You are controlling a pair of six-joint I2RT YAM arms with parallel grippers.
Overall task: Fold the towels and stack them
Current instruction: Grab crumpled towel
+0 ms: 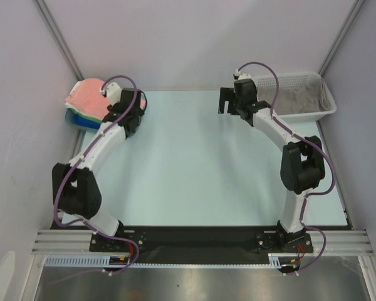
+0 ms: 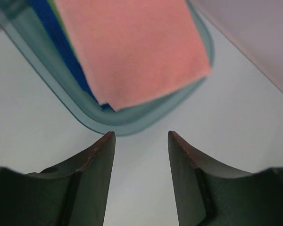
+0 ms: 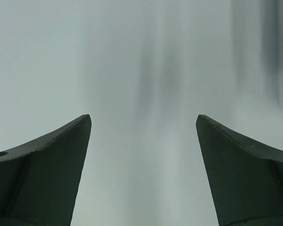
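Overhead view, with both wrist views. Folded towels lie stacked in the blue translucent plastic tray [image 1: 74, 119] at the far left corner, a salmon pink terry towel [image 1: 88, 94] on top and blue and green layers showing beneath it in the left wrist view. The left gripper [image 1: 111, 116] hangs just beside the tray's near rim, its jaws moderately parted and holding nothing. One crumpled pale grey terry cloth [image 1: 297, 97] lies unfolded inside the white perforated plastic basket [image 1: 329, 103] at the far right corner; the basket's long axis runs left to right along the back edge of the pale blue-green table top [image 1: 194, 169]. The right gripper [image 1: 230, 100] is much the nearer to this cloth, yet it appears to point away from it, out over the bare table. Its jaws are spread wide and empty. The cloth lies to this gripper's right, behind the wrist. The next pick would therefore seem to fall to the right arm, which must probably first swing rightward over the basket rim.
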